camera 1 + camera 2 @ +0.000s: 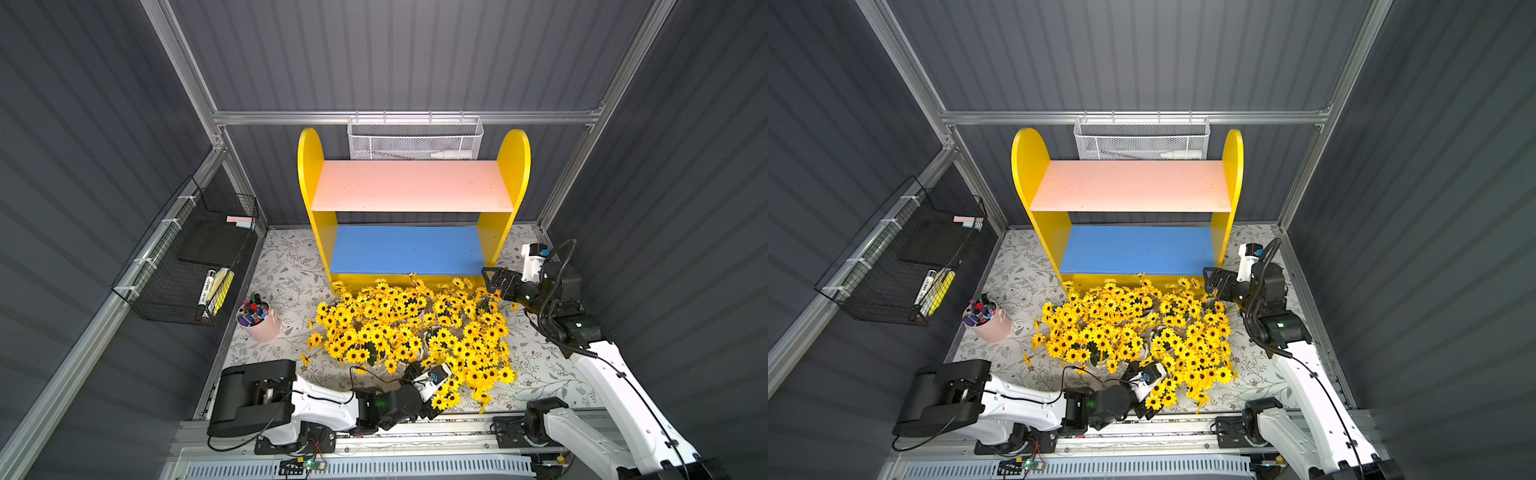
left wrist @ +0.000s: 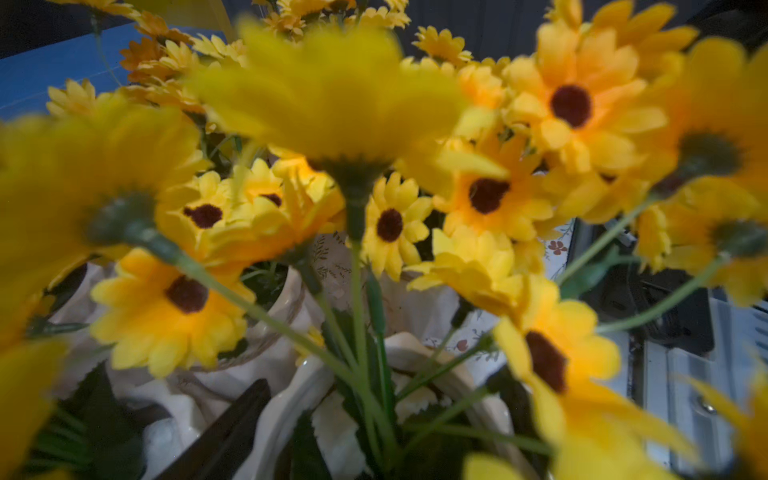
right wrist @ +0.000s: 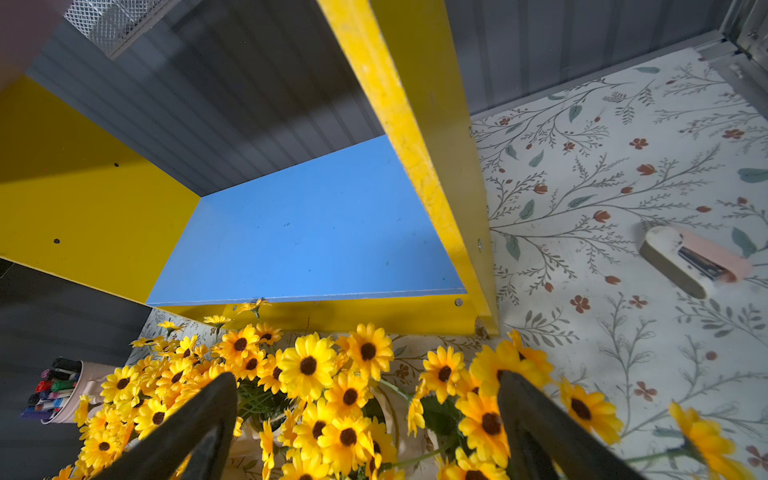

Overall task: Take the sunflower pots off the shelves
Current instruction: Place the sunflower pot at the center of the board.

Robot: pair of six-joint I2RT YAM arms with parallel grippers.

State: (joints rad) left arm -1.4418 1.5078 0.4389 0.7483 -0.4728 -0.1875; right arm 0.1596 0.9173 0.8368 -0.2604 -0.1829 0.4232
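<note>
Sunflower pots [image 1: 411, 328] cluster tightly, yellow dark-centred blooms overlapping.

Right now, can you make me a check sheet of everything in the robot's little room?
Surface: flowery mat, bare patches around the flowers.
Job's things: sunflower pots bunched on the mat in front of the shelves; both boards bare.
Clutter: pink cup of markers and a stapler on the mat.
Grippers: right gripper open at the flowers' edge, holding nothing; left gripper buried in flowers, jaws hidden.
Cables: black cable looped behind the right gripper, another near the left gripper.
Surroundings: grey walls, black wire basket, white mesh basket.
</note>
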